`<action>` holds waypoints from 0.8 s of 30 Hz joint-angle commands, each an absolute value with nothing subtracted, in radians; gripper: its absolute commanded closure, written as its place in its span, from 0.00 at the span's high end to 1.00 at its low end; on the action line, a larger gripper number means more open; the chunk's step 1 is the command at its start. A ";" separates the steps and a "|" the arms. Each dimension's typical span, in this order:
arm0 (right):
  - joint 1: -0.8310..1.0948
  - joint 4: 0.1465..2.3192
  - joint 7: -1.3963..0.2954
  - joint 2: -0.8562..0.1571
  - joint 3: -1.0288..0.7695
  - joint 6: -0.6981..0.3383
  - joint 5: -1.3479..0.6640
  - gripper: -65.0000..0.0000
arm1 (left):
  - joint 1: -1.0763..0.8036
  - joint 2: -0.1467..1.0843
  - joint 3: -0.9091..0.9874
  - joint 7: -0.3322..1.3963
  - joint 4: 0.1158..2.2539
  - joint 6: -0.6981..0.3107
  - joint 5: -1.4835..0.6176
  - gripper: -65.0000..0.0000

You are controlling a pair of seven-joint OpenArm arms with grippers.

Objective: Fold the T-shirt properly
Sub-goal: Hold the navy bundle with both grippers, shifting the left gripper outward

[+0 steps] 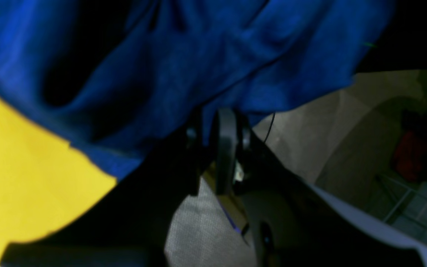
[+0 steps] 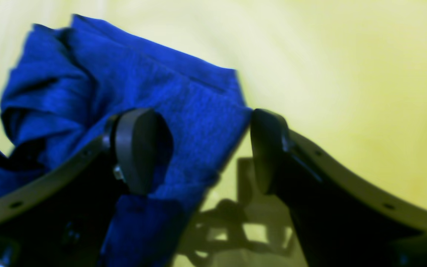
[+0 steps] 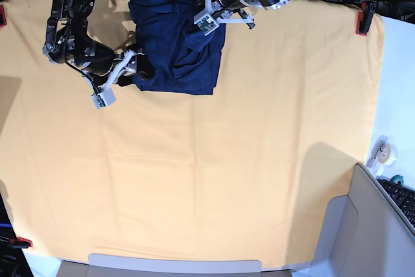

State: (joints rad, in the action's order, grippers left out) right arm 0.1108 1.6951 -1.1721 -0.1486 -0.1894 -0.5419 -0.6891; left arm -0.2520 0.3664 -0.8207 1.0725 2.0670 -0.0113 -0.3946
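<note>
The dark navy T-shirt (image 3: pixel 175 47) lies bunched at the far middle of the yellow-orange table cloth (image 3: pixel 214 173). My left gripper (image 1: pixel 210 146) is shut on a fold of the T-shirt (image 1: pixel 198 63), which drapes over it; in the base view it (image 3: pixel 200 30) is at the shirt's top right. My right gripper (image 2: pixel 202 148) is open at the shirt's lower left edge (image 3: pixel 134 64). A corner of the blue fabric (image 2: pixel 184 107) lies between its jaws, under the left pad (image 2: pixel 139 148). The right pad (image 2: pixel 267 148) is over bare cloth.
Red clamps (image 3: pixel 362 21) hold the cloth at its corners, another (image 3: pixel 19 242) at the near left. A tape roll (image 3: pixel 382 150), a keyboard (image 3: pixel 403 194) and a grey panel (image 3: pixel 369 225) stand at the right edge.
</note>
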 commanded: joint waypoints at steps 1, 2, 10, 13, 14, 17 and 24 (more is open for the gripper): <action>0.101 1.698 -1.153 -0.150 -0.193 -0.542 -0.710 0.58 | -0.249 0.364 -0.817 1.055 2.083 -0.018 -0.401 0.08; 0.101 1.687 -1.153 -0.142 -0.193 -0.542 -0.710 0.58 | -0.249 0.364 -0.817 1.055 2.083 -0.018 -0.401 0.08; 0.101 1.675 -1.153 -0.096 -0.185 -0.541 -0.708 0.58 | -0.251 0.364 -0.817 1.050 2.083 -0.018 -0.401 0.08; 0.101 1.675 -1.153 -0.099 -0.185 -0.541 -0.708 0.52 | -0.251 0.363 -0.814 1.049 2.083 -0.018 -0.401 0.08; 0.101 1.675 -1.153 -0.099 -0.185 -0.541 -0.708 0.45 | -0.251 0.361 -0.803 1.049 2.083 -0.018 -0.401 0.08; 0.101 1.675 -1.153 -0.099 -0.185 -0.541 -0.707 0.17 | -0.255 0.357 -0.750 1.047 2.084 -0.018 -0.401 0.08; 0.101 1.673 -1.153 -0.104 -0.185 -0.541 -0.700 0.00 | -0.309 0.297 -0.591 1.046 2.086 -0.021 -0.404 0.08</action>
